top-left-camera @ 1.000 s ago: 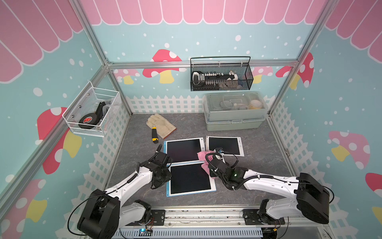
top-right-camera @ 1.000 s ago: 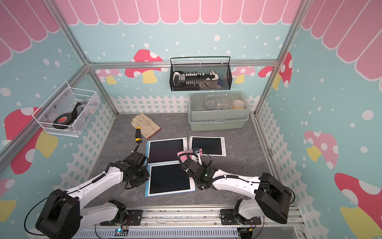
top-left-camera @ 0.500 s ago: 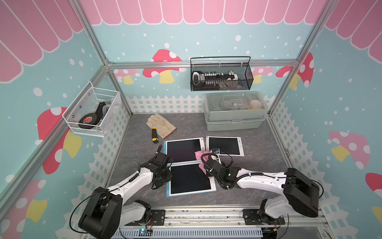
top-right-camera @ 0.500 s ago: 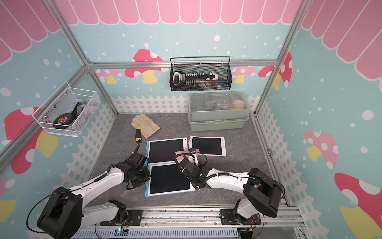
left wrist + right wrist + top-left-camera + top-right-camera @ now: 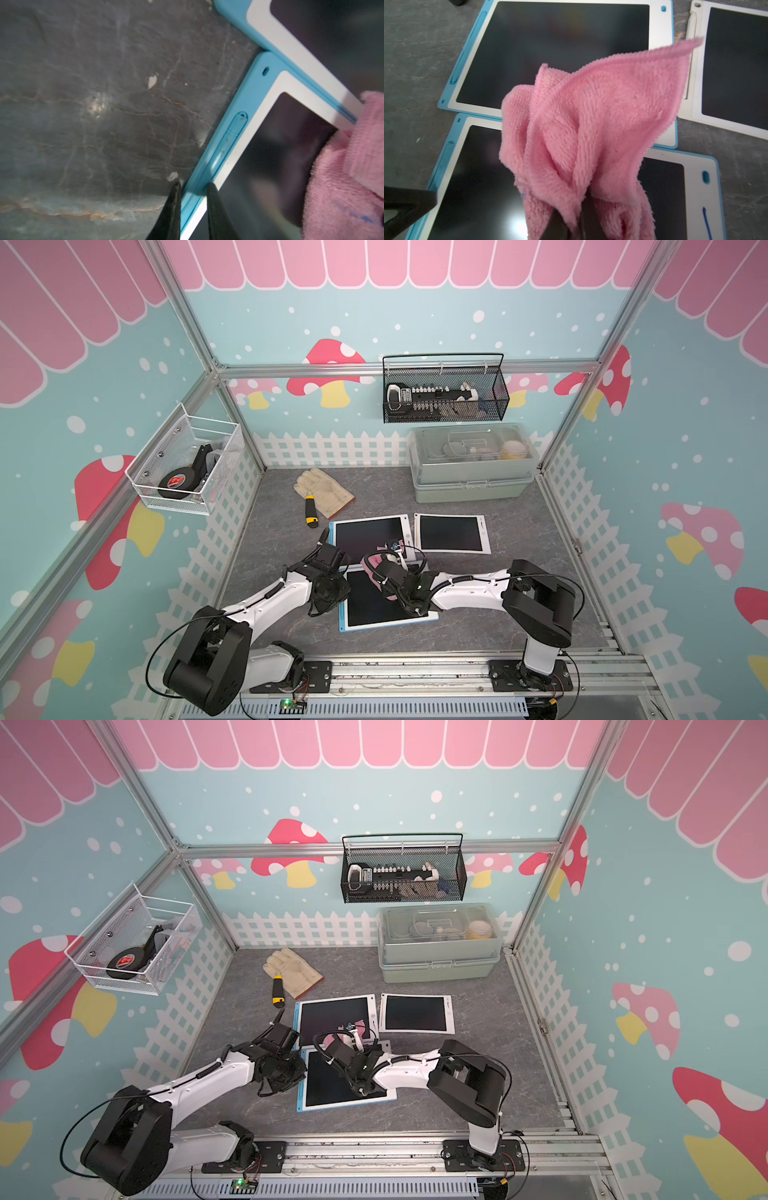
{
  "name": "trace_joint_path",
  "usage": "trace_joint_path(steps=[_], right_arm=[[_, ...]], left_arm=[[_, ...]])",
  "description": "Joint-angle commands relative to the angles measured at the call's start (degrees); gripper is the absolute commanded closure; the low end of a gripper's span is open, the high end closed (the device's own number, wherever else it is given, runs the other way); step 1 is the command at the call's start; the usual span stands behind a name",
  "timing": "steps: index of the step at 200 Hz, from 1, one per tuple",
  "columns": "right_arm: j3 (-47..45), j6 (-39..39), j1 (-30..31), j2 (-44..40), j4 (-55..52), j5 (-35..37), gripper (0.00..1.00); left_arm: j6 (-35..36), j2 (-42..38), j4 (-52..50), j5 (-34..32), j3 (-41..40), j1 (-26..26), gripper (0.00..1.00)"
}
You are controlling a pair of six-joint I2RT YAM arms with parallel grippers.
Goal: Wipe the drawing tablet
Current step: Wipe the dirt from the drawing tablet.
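The drawing tablet [image 5: 386, 608], blue-rimmed with a dark screen, lies at the front of the table in both top views [image 5: 332, 1090]. My right gripper [image 5: 578, 218] is shut on a pink cloth [image 5: 591, 124], and the cloth [image 5: 371, 565] hangs over the tablet's far edge. In the right wrist view a blue line [image 5: 706, 222] marks the tablet's white border. My left gripper [image 5: 193, 185] pinches the tablet's left blue rim [image 5: 220, 145], with one finger beside the rim and one on the bezel. From above, the left gripper [image 5: 344, 593] sits under its wrist.
A second blue-rimmed tablet [image 5: 368, 533] lies just behind the near one, and a white tablet [image 5: 451, 533] lies to its right. At the back lie a glove [image 5: 322, 489], a yellow-handled tool [image 5: 309, 512] and a lidded box [image 5: 471, 472]. Wire baskets [image 5: 444, 393] [image 5: 187, 464] hang on the walls.
My right gripper has carried the pink cloth to the left across the near tablet. The left arm has stayed at the tablet's left rim.
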Motion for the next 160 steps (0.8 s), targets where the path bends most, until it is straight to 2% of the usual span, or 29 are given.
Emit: trace_joint_path(steps=[1, 33, 55, 72, 91, 120, 135, 160], right_arm=[[-4.38, 0.00, -2.32, -1.90, -1.09, 2.92, 1.00], [-14.79, -0.57, -7.09, -9.94, -1.03, 3.68, 1.00], [-18.58, -2.78, -9.59, -12.78, -0.90, 2.94, 1.00], [-16.83, -6.72, -8.66, -11.70, 1.42, -0.32, 1.00], [-10.58, -9.00, -5.04, -7.69, 2.14, -1.60, 1.00], [-2.15, -6.85, -3.66, -0.55, -2.32, -2.54, 1.00], [-3.31, -4.87, -4.95, -0.54, -3.91, -1.09, 1.00], [-12.11, -3.11, -11.12, -5.91, -2.38, -3.15, 1.00]], left_arm=[[-3.46, 4.00, -1.71, -1.49, -3.40, -0.39, 0.80], [-4.46, 4.04, -2.73, -2.36, -3.78, -0.40, 0.83], [-3.97, 4.00, -2.70, -2.65, -3.96, -1.87, 0.83], [-3.09, 4.38, -2.25, -2.51, -3.73, -1.89, 0.83], [-2.21, 5.15, -1.38, -1.95, -3.46, -2.01, 0.84], [-2.07, 6.51, -0.71, -1.78, -3.02, -2.24, 0.84], [-2.35, 7.11, -0.79, -1.85, -2.88, -2.33, 0.85], [-2.60, 7.51, -0.88, -2.36, -2.92, -2.33, 0.85]])
